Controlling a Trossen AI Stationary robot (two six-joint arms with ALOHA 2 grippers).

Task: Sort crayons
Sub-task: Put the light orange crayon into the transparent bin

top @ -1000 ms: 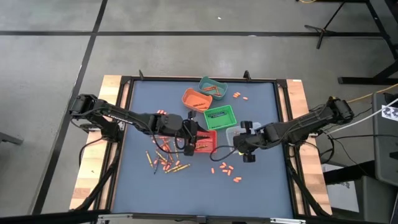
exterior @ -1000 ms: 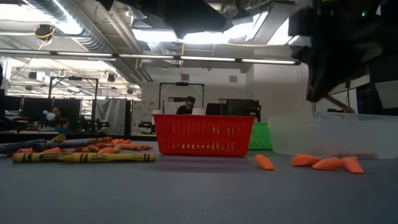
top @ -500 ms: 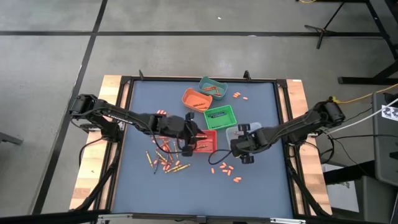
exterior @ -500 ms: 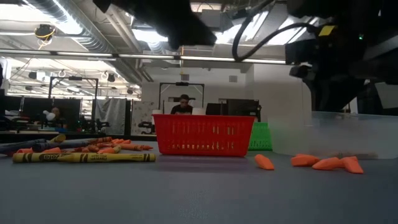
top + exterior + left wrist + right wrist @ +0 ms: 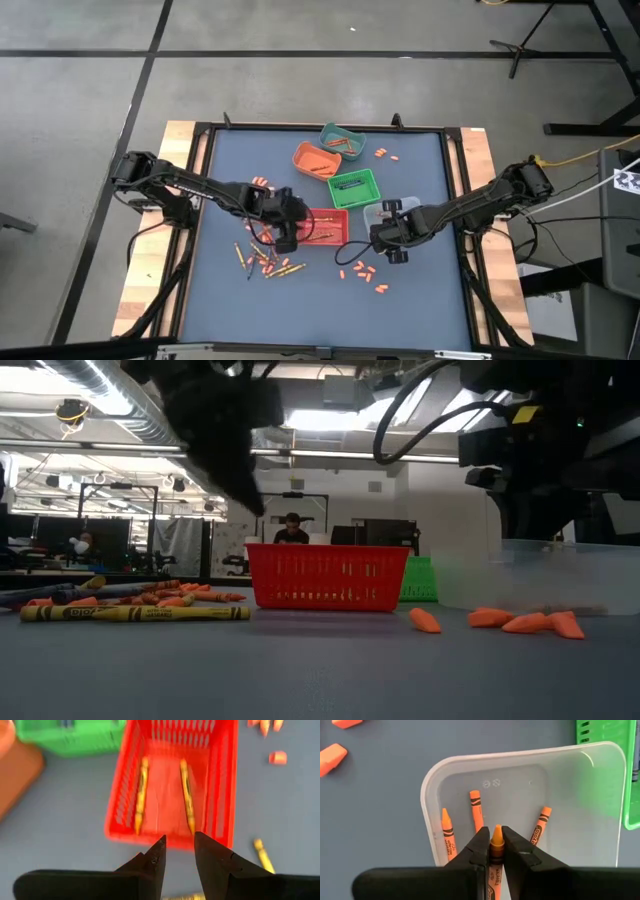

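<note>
An orange crayon is pinched in the right gripper above the clear bin; release is needed next. The left gripper, narrowly parted, is empty beside the red basket.

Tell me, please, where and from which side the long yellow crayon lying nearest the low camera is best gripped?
Grip the yellow crayon at mid-length, coming straight down from above with the jaws across its thin shaft. It lies flat on the table, its front side clear, though other crayons crowd close behind.
</note>
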